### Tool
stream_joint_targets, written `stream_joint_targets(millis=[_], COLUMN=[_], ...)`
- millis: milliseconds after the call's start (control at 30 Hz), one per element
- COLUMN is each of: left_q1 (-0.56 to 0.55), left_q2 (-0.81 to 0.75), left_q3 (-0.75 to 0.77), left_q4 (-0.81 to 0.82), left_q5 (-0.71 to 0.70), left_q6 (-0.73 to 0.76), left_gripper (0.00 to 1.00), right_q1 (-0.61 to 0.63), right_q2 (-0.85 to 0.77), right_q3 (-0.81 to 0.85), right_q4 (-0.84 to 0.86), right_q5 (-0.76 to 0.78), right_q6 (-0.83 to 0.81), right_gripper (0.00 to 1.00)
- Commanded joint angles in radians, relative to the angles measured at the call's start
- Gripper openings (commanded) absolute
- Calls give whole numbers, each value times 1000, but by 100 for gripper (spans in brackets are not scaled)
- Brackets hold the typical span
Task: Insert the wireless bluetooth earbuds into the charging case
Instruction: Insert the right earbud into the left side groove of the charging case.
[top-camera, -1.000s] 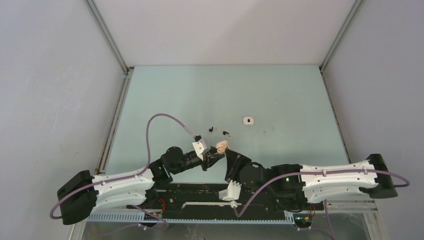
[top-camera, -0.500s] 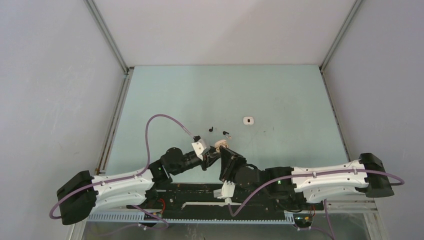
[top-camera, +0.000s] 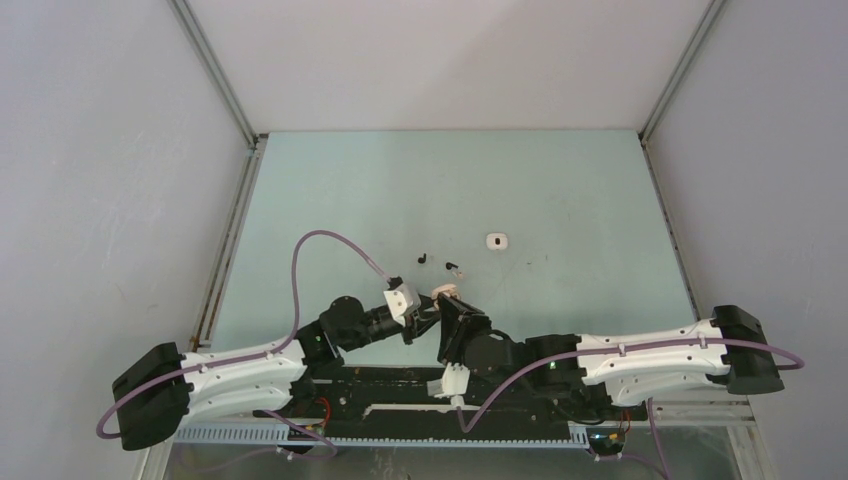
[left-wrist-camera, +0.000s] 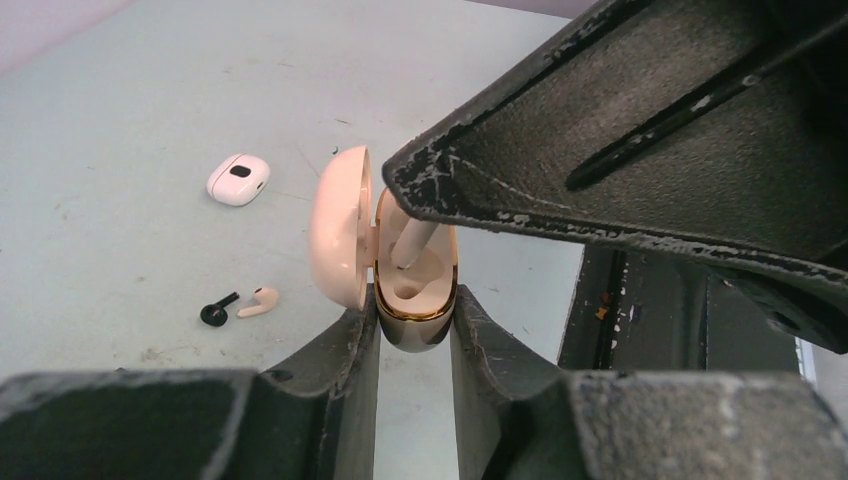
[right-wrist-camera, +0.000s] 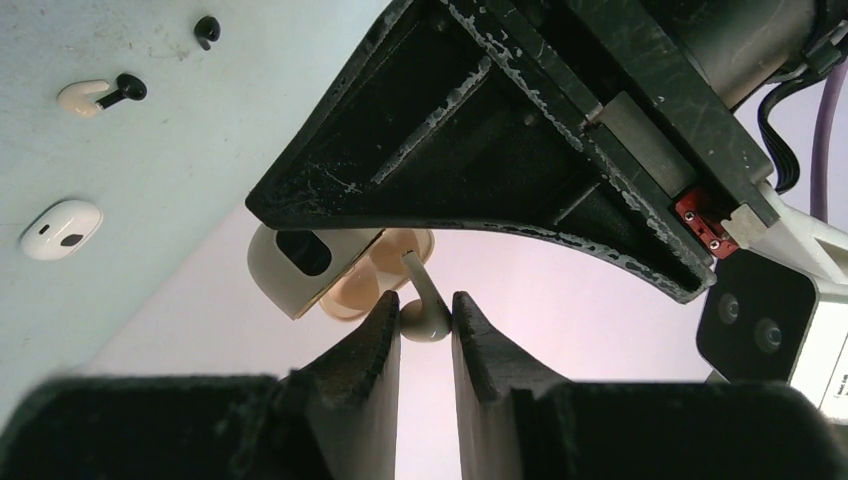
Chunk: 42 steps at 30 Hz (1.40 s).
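Two grippers meet nose to nose in the lower middle of the overhead view. The left gripper (left-wrist-camera: 415, 325) is squeezed narrow on a glossy pinkish-beige charging case with a gold rim (left-wrist-camera: 414, 300). It grips the case's lower body, and the hinged lid (left-wrist-camera: 338, 228) is flipped open toward the left of its wrist frame.

The right gripper (right-wrist-camera: 425, 312) is pinched tight on the bulb end of a small beige stemmed earbud (right-wrist-camera: 424, 322). From the left wrist camera you can see that earbud's stem poking down into the open case, right at one of the sockets. Can't tell if it's seated all the way. The right gripper's black fingers (left-wrist-camera: 650, 150) fill the upper right of that frame, just over the case.

Further out on the pale green table (top-camera: 560, 190), a loose beige earbud (left-wrist-camera: 260, 298) and a black earbud (left-wrist-camera: 215, 313) lie right beside each other, lower left in the left wrist frame. A second black earbud (right-wrist-camera: 207, 30) sits near them, top left of the right wrist frame. Past those, a white rounded closed case (left-wrist-camera: 238, 179) lies on its own, well apart from the grippers, about the centre of the overhead view.
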Motion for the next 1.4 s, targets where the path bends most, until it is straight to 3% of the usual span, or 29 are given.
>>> stream_joint_targets(millis=[0,1367], left_q1=[-5,-14], left_q2=[-10,-3], left_q3=[-6,-9], left_q4=[60,71], left_q5=[32,72], left_q6=[25,32], left_gripper=[0,0], right_q1=[3,24], right_q2=[8,23], right_q3=[2,2], right_q4=[10,-83], right_q5=[30,17], right_q6=[-23,-9], right_gripper=[0,0])
